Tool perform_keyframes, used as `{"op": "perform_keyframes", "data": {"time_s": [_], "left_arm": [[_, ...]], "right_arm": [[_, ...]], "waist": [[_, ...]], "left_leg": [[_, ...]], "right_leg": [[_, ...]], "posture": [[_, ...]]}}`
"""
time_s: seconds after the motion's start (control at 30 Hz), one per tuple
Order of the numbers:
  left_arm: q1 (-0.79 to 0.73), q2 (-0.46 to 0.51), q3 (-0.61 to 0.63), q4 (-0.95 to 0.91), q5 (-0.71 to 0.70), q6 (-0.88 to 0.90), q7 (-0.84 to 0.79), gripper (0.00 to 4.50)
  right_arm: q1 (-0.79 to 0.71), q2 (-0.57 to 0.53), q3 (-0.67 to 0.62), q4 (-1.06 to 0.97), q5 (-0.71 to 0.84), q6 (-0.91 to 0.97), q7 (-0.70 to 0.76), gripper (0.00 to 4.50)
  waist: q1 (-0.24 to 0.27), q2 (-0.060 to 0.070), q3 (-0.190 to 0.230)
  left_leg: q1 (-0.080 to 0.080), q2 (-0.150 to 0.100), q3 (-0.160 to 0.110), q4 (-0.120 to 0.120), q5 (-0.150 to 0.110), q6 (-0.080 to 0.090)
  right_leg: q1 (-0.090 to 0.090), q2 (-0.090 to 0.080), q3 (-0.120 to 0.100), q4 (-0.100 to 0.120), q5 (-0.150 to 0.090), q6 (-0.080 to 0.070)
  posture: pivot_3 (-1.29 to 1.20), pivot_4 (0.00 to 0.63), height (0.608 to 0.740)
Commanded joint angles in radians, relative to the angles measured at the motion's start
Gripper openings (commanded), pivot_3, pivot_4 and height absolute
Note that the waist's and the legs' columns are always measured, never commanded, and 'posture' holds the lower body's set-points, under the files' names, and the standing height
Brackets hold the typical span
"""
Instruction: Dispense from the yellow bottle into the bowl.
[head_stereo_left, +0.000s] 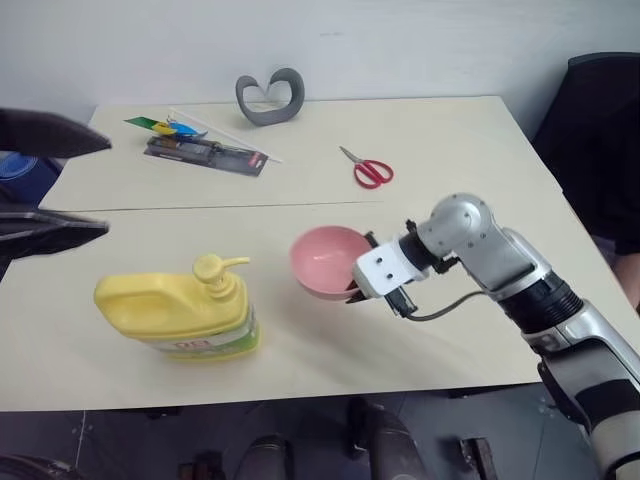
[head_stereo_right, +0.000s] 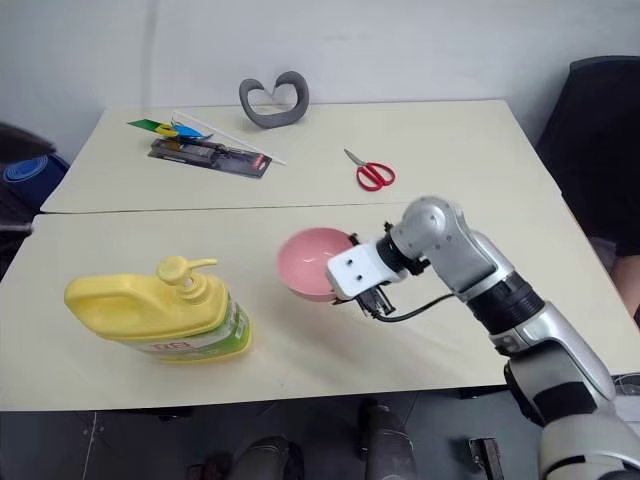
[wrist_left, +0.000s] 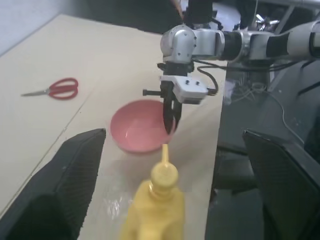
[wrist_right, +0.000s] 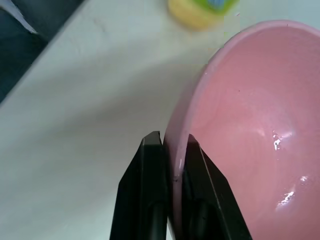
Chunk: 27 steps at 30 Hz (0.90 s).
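The yellow bottle (head_stereo_left: 178, 318) stands on the table at the front left, its pump spout (head_stereo_left: 218, 267) aimed at the pink bowl (head_stereo_left: 326, 258). The bowl tilts toward the bottle, and my right gripper (wrist_right: 173, 150) is shut on its near-right rim, one finger inside and one outside. Whether the bowl rests on the table, I cannot tell. Up at the left edge, well above and left of the bottle, my left gripper (head_stereo_left: 105, 186) is open. In the left wrist view its fingers (wrist_left: 67, 187) stand wide apart with the bottle (wrist_left: 156, 210) and the bowl (wrist_left: 135, 131) beyond them.
Red scissors (head_stereo_left: 372, 171), a grey heart-shaped loop (head_stereo_left: 270, 99) and a packaged tool set (head_stereo_left: 205, 153) lie on the far half of the table. A seam (head_stereo_left: 220, 207) runs across the table. A dark chair (head_stereo_left: 600, 140) stands at the right.
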Motion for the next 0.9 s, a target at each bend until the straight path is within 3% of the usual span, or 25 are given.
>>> {"op": "perform_keyframes", "data": {"time_s": [0.03,0.17,0.37,0.6,0.77,0.9], "left_arm": [[0.120,-0.026,0.163,-0.121,0.076,0.086,-0.079,4.48],[0.220,-0.061,0.265,-0.196,0.121,0.098,-0.100,4.48],[0.296,-0.088,0.313,-0.222,0.160,0.069,-0.126,4.50],[0.355,-0.105,0.362,-0.180,0.208,0.033,-0.151,4.50],[0.356,-0.059,0.422,-0.042,0.275,0.020,-0.189,4.50],[0.342,-0.030,0.443,0.004,0.284,0.034,-0.206,4.50]], "right_arm": [[0.032,0.009,-0.039,0.076,-0.070,-0.083,-0.121,0.00],[0.060,0.016,-0.033,0.188,-0.133,-0.150,-0.197,0.00],[0.048,0.020,-0.078,0.215,-0.094,-0.110,-0.168,1.90],[-0.012,-0.101,-0.230,0.106,0.173,0.199,0.117,4.34],[-0.162,-0.406,-0.216,0.205,0.508,0.414,0.177,4.46],[-0.237,-0.515,-0.184,0.315,0.634,0.461,0.177,4.46]], "waist": [[-0.004,0.000,0.000],[-0.006,-0.001,0.000],[-0.007,0.000,0.000],[0.001,0.000,0.000],[0.008,0.003,0.002],[-0.001,0.001,0.001]], "left_leg": [[0.001,0.000,0.000,0.000,0.001,-0.001],[0.002,0.002,0.000,0.000,0.002,-0.004],[0.002,0.004,0.000,-0.001,0.003,-0.005],[0.001,0.004,-0.001,0.000,0.002,-0.005],[0.001,0.004,-0.002,0.000,0.002,-0.004],[0.001,0.004,-0.001,-0.003,0.001,-0.004]], "right_leg": [[0.000,0.000,0.000,0.001,0.000,0.000],[0.000,0.002,0.001,0.002,0.000,-0.004],[0.000,0.003,0.001,0.003,0.000,-0.006],[0.000,0.003,0.000,0.001,0.000,-0.006],[0.000,0.002,-0.001,0.001,0.000,-0.007],[-0.001,0.003,-0.001,-0.002,0.000,-0.007]], "posture": [[0.00,0.150,0.740],[0.00,0.150,0.740],[0.00,0.150,0.740],[0.00,0.150,0.740],[0.00,0.150,0.740],[0.00,0.150,0.740]]}}
